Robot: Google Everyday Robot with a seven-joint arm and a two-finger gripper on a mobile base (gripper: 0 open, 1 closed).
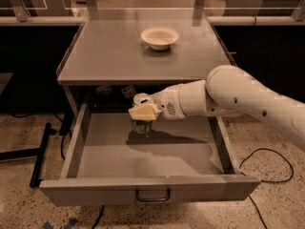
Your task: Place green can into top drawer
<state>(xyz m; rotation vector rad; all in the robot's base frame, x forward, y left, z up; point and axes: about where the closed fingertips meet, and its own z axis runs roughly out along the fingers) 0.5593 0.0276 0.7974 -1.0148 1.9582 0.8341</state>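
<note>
Can in hand over the drawer: the robot's two-finger gripper (143,112) is clamped across the upper body of the small, silver-topped green can (141,127).
The can hangs upright, low inside the open wide grey metal top drawer (95,191), towards the back. Floor contact can't be told. It is probably light, thin-walled and slick, so a firm grip mid-to-upper on the side suits it, and overclamping would dent it.
</note>
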